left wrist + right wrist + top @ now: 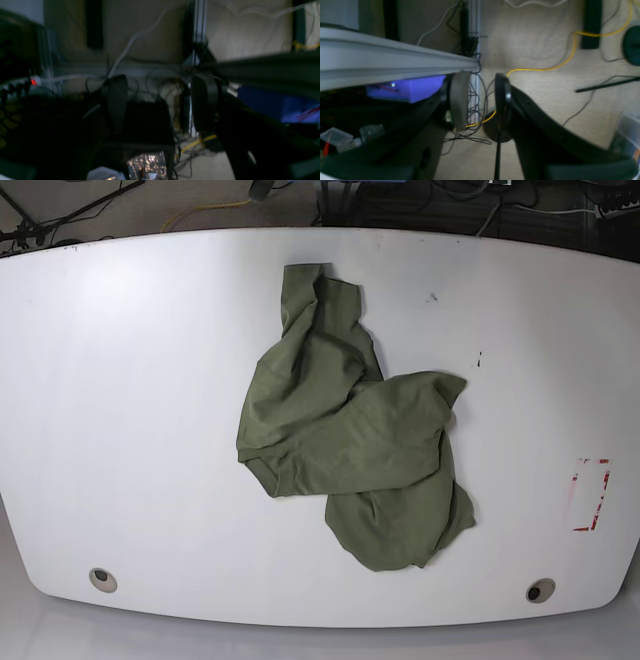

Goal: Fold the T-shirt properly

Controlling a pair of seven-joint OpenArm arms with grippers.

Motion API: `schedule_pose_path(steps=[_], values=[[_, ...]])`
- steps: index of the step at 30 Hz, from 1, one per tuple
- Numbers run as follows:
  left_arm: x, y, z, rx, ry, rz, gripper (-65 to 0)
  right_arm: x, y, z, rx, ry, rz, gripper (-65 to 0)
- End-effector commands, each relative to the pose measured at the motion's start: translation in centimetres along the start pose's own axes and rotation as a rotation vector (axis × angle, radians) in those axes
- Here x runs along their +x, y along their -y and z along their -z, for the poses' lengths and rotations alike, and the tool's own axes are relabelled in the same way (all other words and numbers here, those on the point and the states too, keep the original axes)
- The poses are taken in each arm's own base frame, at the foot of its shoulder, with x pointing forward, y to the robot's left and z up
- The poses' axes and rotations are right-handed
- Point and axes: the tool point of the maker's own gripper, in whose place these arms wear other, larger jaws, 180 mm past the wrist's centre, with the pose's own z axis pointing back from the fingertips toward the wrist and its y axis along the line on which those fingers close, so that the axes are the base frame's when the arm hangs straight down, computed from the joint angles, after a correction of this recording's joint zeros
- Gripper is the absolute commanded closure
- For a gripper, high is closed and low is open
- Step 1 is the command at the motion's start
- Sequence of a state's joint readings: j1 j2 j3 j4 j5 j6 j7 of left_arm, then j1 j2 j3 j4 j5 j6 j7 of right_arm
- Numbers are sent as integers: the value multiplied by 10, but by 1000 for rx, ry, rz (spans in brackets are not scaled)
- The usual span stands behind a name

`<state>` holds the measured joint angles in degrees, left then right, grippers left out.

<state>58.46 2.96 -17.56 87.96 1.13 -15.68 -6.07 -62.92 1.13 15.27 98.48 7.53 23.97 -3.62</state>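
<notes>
crumpled t-shirt point(350, 440) lies mid-table point(120, 380), neither gripper near it.

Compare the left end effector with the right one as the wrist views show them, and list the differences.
The left end effector has its jaws spread wide; the right end effector has a narrower gap. The left end effector looks onto a dim clutter of cables and dark boxes; the right end effector looks onto pale floor crossed by a yellow cable. Shared: both are empty, with the crumpled olive-green cloth T-shirt in neither.
</notes>
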Motion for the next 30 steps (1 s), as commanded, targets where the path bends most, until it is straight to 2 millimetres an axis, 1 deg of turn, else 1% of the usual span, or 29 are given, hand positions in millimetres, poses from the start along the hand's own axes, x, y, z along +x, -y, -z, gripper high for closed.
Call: schedule_pose_path(steps=[1, 3, 4, 6, 7, 8, 11, 13, 16, 18, 19, 20, 22, 24, 25, 27, 28, 30], values=[[19, 0, -15, -4, 57, 1, -367, 19, -7, -18, 15, 55, -3, -174], [34, 1, -25, -7, 91, 3, -367, 36, -1, -29, -5, 93, -13, -174], [42, 2, -32, -9, 109, 5, -367, 42, 3, -35, -18, 103, -13, -174], [52, 3, -42, -12, 130, 2, -367, 51, 7, -43, -31, 118, -5, -174], [59, 3, -47, -12, 148, -1, -367, 57, 10, -47, -38, 133, 4, -174], [70, 4, -54, -14, 175, -9, -367, 68, 16, -51, -50, 163, 16, -174], [92, 6, -65, -24, 229, -28, -367, 88, 27, -60, -72, 229, 47, -174], [103, 8, -70, -29, 257, -33, -367, 101, 31, -61, -57, 269, 47, -174], [112, 10, -71, -33, 281, -30, -371, 121, 35, -60, -20, 325, 30, -174], [118, 10, -67, -35, 300, -31, -374, 140, 36, -59, 8, 384, 25, -174], [122, 11, -65, -38, 313, -32, -378, 145, 36, -58, 16, 402, 23, -178], [127, 12, -62, -39, 332, -32, -397, 154, 37, -57, 25, 429, 16, -178], [136, 12, -57, -39, 361, -36, -460, 172, 34, -52, 50, 478, -4, -179], [139, 13, -55, -40, 371, -39, -499, 184, 32, -49, 69, 508, -29, -179], [141, 13, -55, -39, 375, -40, -510, 192, 29, -46, 86, 518, -47, -181], [146, 13, -53, -39, 391, -39, -512, 201, 29, -41, 97, 521, -69, -181], [148, 13, -51, -39, 400, -41, -512, 209, 28, -36, 104, 521, -86, -182], [154, 13, -49, -40, 417, -41, -512, 222, 28, -27, 108, 512, -115, -205]])
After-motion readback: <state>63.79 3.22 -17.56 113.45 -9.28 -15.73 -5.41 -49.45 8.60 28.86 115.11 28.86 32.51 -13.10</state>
